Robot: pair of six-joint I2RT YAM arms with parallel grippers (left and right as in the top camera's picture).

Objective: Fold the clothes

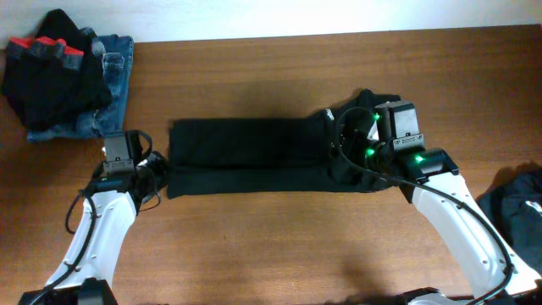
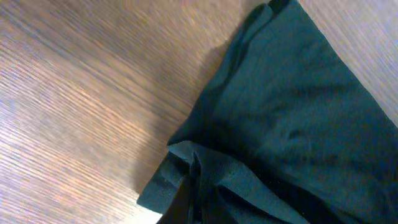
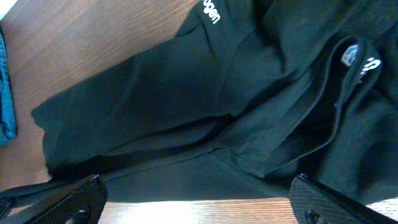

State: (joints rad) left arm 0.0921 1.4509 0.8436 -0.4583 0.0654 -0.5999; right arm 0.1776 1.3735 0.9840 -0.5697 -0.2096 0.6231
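Black top (image 1: 254, 157) front and centre, folks: it lies flat on the wooden table (image 1: 254, 254), folded into one long dark band that runs left to right across the middle. Both arms are at it, one at each end.

On the left end, the left gripper (image 1: 159, 169) is right at the band's short edge. Its wrist view shows the cloth bunched into tight creases at the bottom of the picture, exactly where the fingers sit (they are nearly lost in the dark there), and the jaws are closed together with that corner of fabric gathered between them.

Over on the right end, the right gripper (image 3: 199, 202) hangs above the collar area with its jaws spread wide apart: one black finger (image 3: 71, 202) shows at the lower left, the other at the lower right, and nothing is held between them. Under it the neck opening gapes a little, and a small white neck label (image 3: 349, 55) peeks out from inside the collar. A short line of white print (image 3: 210, 11) shows on the cloth near the top edge of that view; it is too small to read fully.

Elsewhere, a black garment with red patches (image 1: 51, 72) sits heaped on blue jeans (image 1: 114, 55) in the far left corner, well apart from the band. Another dark garment (image 1: 515, 199) lies at the right edge of the table.
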